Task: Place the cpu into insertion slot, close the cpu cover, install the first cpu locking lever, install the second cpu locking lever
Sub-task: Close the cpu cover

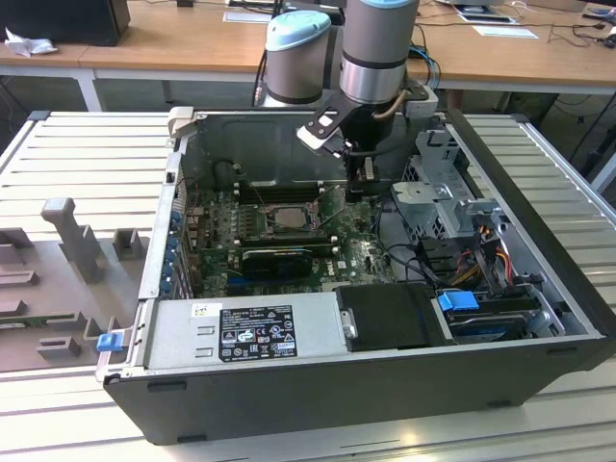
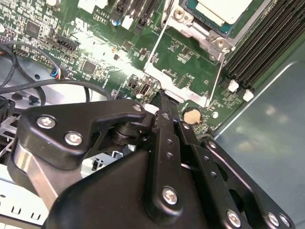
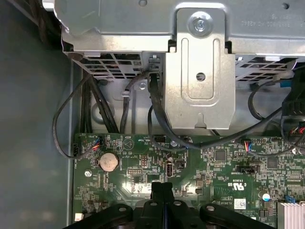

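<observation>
While cpu (image 2: 222, 8) lies flat in insertion slot (image 2: 197, 31), end effector (image 3: 162, 187) closed

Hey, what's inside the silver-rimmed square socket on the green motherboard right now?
The flat square cpu with a pale silver-grey metal top lies inside the insertion slot, seen in the second wrist view. The slot's floor beneath the chip is covered.

Fingers (image 3: 156, 191) together over green motherboard (image 3: 214, 177)

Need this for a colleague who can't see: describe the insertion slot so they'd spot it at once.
In the open computer case, find the green motherboard. Near its middle sits the insertion slot: square, silver-rimmed, the pale cpu inside, unlike the long black RAM slots beside it.
</observation>
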`<state>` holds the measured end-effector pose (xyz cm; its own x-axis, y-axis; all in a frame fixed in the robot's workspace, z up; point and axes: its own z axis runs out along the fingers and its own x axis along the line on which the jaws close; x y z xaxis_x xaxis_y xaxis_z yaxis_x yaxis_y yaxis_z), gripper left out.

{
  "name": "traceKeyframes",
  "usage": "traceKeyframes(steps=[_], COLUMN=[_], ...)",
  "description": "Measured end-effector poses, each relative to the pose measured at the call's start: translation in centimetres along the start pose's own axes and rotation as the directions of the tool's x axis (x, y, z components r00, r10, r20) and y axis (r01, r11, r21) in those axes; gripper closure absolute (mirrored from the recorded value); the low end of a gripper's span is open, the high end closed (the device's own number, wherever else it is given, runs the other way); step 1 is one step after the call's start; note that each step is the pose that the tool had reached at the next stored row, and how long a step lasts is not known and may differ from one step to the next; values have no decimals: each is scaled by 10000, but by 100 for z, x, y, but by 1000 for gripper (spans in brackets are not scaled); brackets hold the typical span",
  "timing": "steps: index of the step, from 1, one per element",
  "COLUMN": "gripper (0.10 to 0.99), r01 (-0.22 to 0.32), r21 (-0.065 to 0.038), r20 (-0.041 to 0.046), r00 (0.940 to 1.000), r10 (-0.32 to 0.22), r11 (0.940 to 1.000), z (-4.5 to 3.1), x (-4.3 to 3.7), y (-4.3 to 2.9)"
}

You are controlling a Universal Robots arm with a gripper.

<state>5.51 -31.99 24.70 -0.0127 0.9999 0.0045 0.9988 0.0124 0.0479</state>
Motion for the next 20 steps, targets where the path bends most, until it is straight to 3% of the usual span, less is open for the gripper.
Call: traceKeyframes(steps=[20], gripper=[980], r01=[0], r21=[3], r20=[1], r00=[10000], r10=[0], r11=[10000], z=[-4], x=[1], y=[-74])
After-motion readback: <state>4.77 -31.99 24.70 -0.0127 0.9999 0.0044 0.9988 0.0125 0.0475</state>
